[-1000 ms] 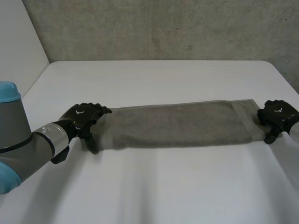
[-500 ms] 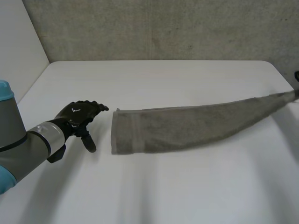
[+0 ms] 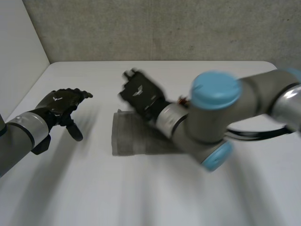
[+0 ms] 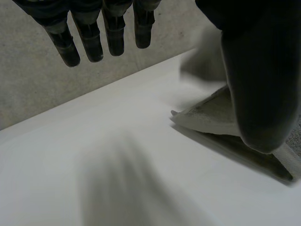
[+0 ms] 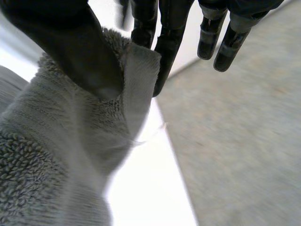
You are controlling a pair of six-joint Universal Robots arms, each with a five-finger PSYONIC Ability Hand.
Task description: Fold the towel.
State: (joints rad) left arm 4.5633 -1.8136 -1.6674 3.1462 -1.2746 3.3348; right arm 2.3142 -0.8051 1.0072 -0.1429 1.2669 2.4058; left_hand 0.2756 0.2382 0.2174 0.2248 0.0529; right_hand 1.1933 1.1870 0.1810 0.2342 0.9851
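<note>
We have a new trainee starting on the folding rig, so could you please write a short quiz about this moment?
1. True or false: the left hand grips the towel.
2. The right hand is: A open, B pinching the towel, C shut on nothing.
3. Which towel end lies flat on the table?
Key: 1 false; 2 B; 3 the end nearer the left hand.

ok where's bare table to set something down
Bare table along the near edge, in front of the towel, and by the far wall. Narrow gap between left hand and towel. Crowded mid-table, where right hand holds the towel's end.
</note>
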